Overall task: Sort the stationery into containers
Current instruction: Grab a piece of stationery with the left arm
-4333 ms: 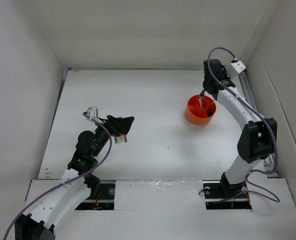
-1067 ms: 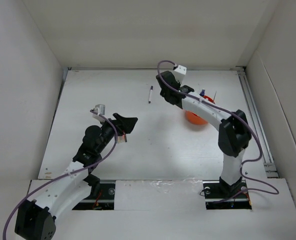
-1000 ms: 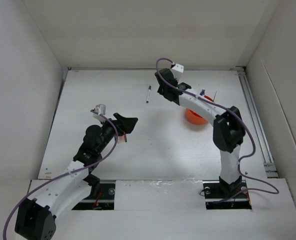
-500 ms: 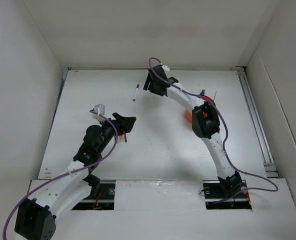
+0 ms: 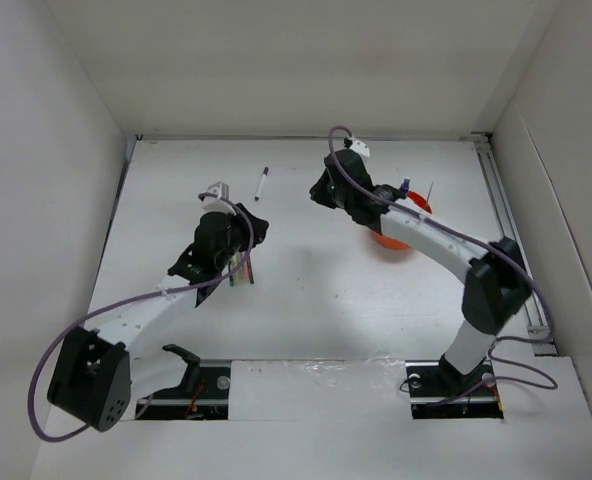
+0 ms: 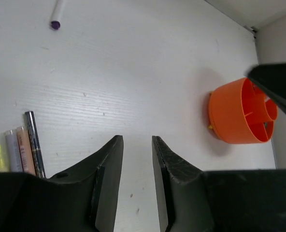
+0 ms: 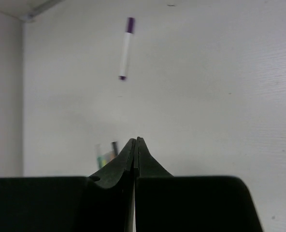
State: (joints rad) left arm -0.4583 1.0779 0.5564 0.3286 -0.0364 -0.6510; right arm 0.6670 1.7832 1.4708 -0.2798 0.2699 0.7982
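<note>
The left gripper (image 6: 135, 141) hangs over the left half of the table (image 5: 316, 300), about midway between near and far edges. Its jaws stand slightly parted with only bare surface between them, grasping nothing. Just to its left lies a row of pastel markers (image 6: 10, 152) with a dark pen (image 6: 35, 145) at the row's right end, side by side and touching, flat on the table. From there a broad stretch of bare white surface runs toward the right edge.

Farther back on the right half sits the orange tub (image 6: 227, 116), upright, its dividers showing. The right arm crosses above it in the top view, and a blue-tipped item and a thin red stick rise from it.

Left of the tub, the right gripper (image 7: 135, 141) is clenched, finger against finger, with nothing between. Beyond it, a white pen with a purple cap (image 7: 126, 47) lies alone, well apart from the markers, near the far edge and left of centre. Walls close off the table's left, far and right edges.
</note>
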